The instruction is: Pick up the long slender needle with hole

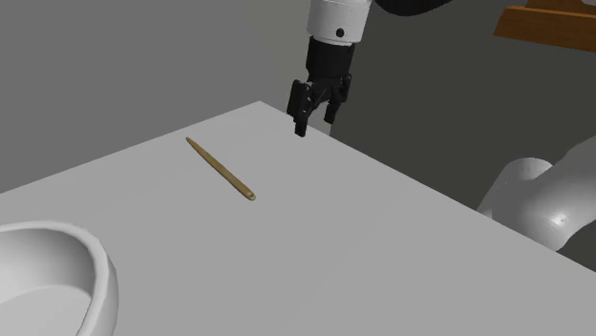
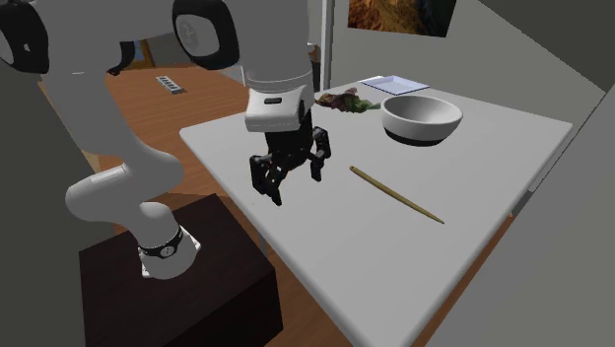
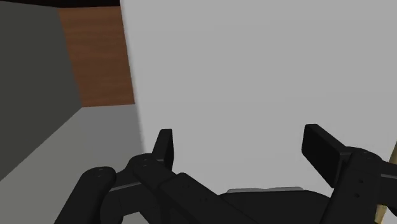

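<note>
White bowl (image 2: 424, 130); tan needle (image 2: 397, 195) well apart — pincer (image 2: 296, 184) agape

We see the white arm (image 2: 110, 192) stand up from its base, bend at a rounded joint and arch up and over, so that the wrist (image 2: 278, 94) points straight down. In the shoulder view we find a pale link (image 1: 535, 196) of the arm at the lower right, while the wrist enters from the top edge. Below the wrist hangs the black gripper (image 1: 316, 122), held in the air with its tips aimed downward. Along the hand we see its two fingers (image 3: 164, 147) standing well apart, jaws wide. From the second exterior view we find the gripper (image 2: 296, 185) spread the same way, one finger lower than the other.
</note>
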Robot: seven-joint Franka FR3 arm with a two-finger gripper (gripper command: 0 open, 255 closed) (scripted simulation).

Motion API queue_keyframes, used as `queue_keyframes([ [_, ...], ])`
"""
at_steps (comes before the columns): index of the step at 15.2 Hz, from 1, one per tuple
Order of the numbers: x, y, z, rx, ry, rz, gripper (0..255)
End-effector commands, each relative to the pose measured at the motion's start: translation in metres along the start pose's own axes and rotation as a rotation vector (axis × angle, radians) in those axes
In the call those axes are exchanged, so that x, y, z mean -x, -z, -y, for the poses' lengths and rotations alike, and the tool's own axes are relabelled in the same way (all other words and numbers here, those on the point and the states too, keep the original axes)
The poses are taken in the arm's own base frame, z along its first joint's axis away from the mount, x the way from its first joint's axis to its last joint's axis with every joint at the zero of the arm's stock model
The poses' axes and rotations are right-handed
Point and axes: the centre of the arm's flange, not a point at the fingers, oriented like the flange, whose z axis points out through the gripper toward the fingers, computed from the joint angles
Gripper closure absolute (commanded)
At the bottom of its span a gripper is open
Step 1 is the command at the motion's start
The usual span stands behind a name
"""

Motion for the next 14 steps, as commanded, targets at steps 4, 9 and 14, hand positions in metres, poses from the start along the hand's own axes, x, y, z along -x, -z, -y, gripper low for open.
queue_keyframes([
  [4, -0.027, -0.007, 0.061, 0.000, -0.012, 0.002, 0],
  [9, -0.053, -0.014, 0.122, 0.002, -0.021, 0.004, 0],
  [14, -0.079, -0.021, 0.182, 0.004, -0.031, 0.006, 0],
])
